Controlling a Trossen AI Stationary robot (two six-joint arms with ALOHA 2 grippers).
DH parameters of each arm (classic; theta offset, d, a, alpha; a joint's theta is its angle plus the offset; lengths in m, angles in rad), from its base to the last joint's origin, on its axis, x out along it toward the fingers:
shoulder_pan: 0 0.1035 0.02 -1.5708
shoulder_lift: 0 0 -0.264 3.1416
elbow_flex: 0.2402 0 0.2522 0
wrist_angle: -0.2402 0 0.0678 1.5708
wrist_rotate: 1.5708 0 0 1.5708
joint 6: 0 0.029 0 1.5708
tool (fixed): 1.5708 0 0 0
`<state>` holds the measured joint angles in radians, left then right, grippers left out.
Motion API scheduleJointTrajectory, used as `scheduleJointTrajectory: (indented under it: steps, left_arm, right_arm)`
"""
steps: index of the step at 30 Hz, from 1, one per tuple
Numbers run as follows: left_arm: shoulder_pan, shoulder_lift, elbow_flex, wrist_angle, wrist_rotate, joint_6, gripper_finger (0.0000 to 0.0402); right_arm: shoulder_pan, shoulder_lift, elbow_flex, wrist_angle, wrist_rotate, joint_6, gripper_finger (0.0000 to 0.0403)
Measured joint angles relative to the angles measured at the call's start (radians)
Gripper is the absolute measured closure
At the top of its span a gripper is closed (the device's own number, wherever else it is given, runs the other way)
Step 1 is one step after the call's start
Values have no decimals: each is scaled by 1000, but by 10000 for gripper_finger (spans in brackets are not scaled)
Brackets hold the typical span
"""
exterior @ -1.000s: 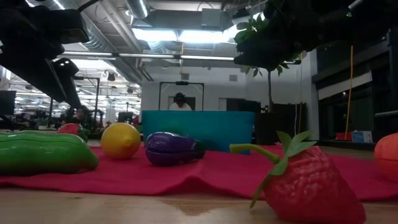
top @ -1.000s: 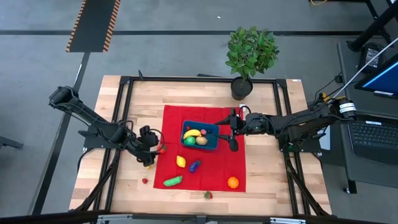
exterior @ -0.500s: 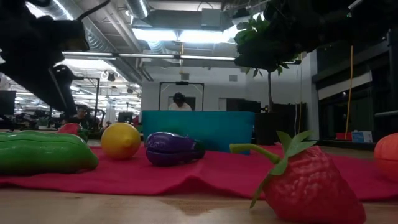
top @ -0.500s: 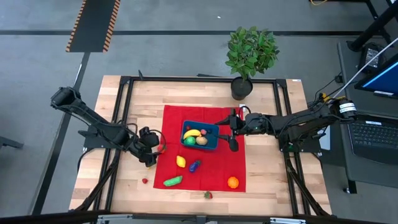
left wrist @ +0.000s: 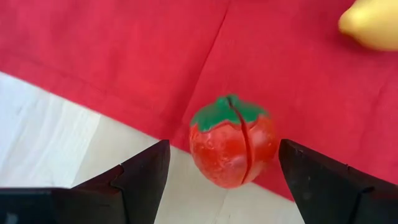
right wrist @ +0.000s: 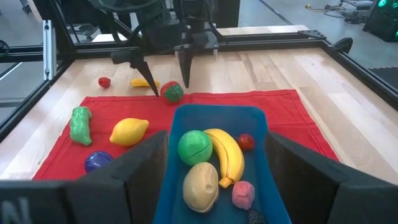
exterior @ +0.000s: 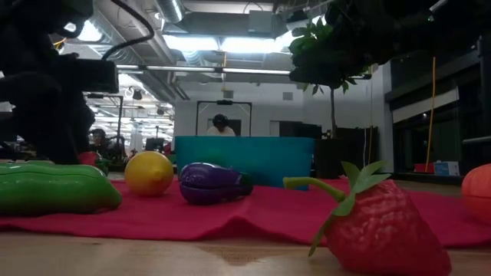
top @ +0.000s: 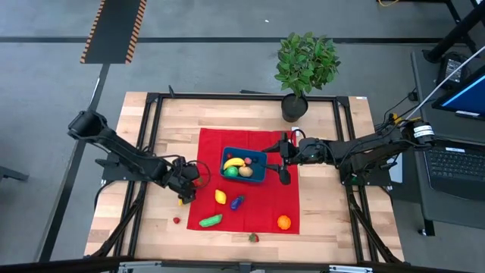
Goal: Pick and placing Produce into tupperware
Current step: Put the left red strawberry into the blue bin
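A red toy tomato (left wrist: 232, 149) with a green top lies on the left edge of the red cloth (top: 258, 140). My left gripper (left wrist: 224, 180) hangs open just above it, one finger on either side, touching nothing. The teal tupperware (top: 262, 177) sits mid-cloth and holds a banana (right wrist: 225, 152), a green piece (right wrist: 194, 147), a tan piece (right wrist: 201, 184) and small red and pink ones. A lemon (top: 220, 197), eggplant (top: 237, 202), cucumber (top: 211, 221), orange (top: 283, 221) and strawberry (top: 253, 237) lie nearer. My right gripper (top: 282, 160) waits open by the tupperware's right end.
A potted plant (top: 305, 68) stands at the table's far edge, right of centre. A small yellow piece (top: 180, 201) and a small red piece (top: 176, 221) lie on bare wood left of the cloth. A black frame (top: 151, 152) borders the wooden top.
My left gripper has sunk toward the tomato and shifted a little toward the table's right, tipping further downward; its fingers stay open. The produce, the tupperware and my right arm have kept still.
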<state>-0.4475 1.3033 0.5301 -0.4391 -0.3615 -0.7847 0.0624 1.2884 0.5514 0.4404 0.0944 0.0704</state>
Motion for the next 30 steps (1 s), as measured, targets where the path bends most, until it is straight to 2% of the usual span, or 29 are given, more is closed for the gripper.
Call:
scheduleJointTrajectory:
  steps: [20, 30]
  left_arm:
    - [48, 38, 0, 49, 12, 9, 110]
    - [48, 38, 0, 50, 12, 8, 148]
  right_arm:
    - [0, 0, 0, -13, 0, 0, 136]
    - [0, 0, 0, -16, 0, 0, 136]
